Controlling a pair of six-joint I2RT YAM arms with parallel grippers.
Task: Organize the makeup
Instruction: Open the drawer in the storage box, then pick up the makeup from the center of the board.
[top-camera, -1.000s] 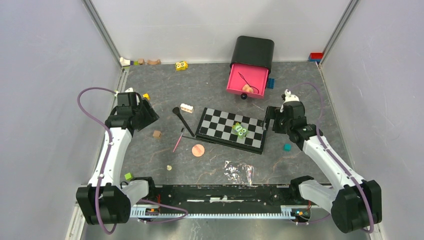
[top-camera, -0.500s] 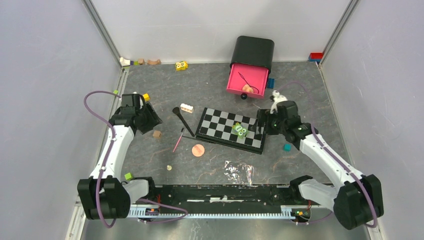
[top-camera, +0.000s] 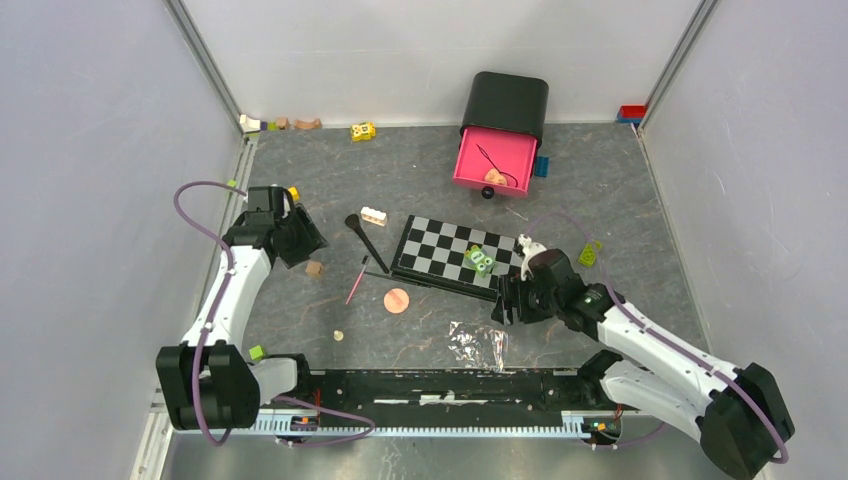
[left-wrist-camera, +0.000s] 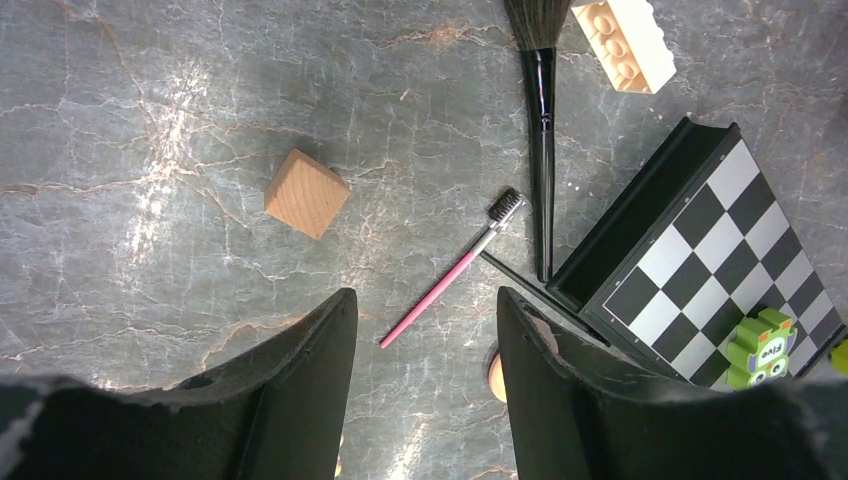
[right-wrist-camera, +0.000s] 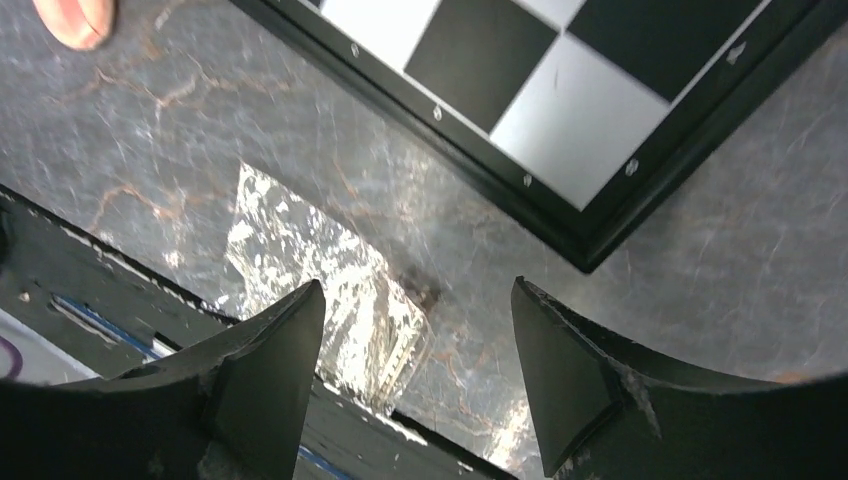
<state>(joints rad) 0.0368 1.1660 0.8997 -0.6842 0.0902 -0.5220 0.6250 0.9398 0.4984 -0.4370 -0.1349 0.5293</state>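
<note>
The makeup lies left of the chequered board (top-camera: 462, 260). There is a black long-handled brush (top-camera: 366, 240) (left-wrist-camera: 543, 150), a thin pink pencil (top-camera: 357, 280) (left-wrist-camera: 450, 285), a thin dark pencil (top-camera: 378, 273) (left-wrist-camera: 520, 285) and a round peach puff (top-camera: 397, 300) (left-wrist-camera: 495, 370). My left gripper (top-camera: 305, 240) (left-wrist-camera: 425, 300) hangs open just short of the pink pencil's near end, holding nothing. My right gripper (top-camera: 505, 305) (right-wrist-camera: 417, 290) is open and empty above the board's near corner (right-wrist-camera: 560, 100) and a clear plastic bag (top-camera: 478, 343) (right-wrist-camera: 330, 280).
A pink drawer (top-camera: 495, 160) stands pulled out of its black box (top-camera: 505, 100) at the back, with a peach item and a thin stick inside. A wooden cube (top-camera: 314, 268) (left-wrist-camera: 306, 193), a white block (top-camera: 374, 215) and a green toy (top-camera: 481, 260) lie about. A small green item (top-camera: 590, 253) lies right of the board.
My right arm has swung from the board's right side to its near corner, over the plastic bag, and its jaws have narrowed a little. The left arm has hardly moved.
</note>
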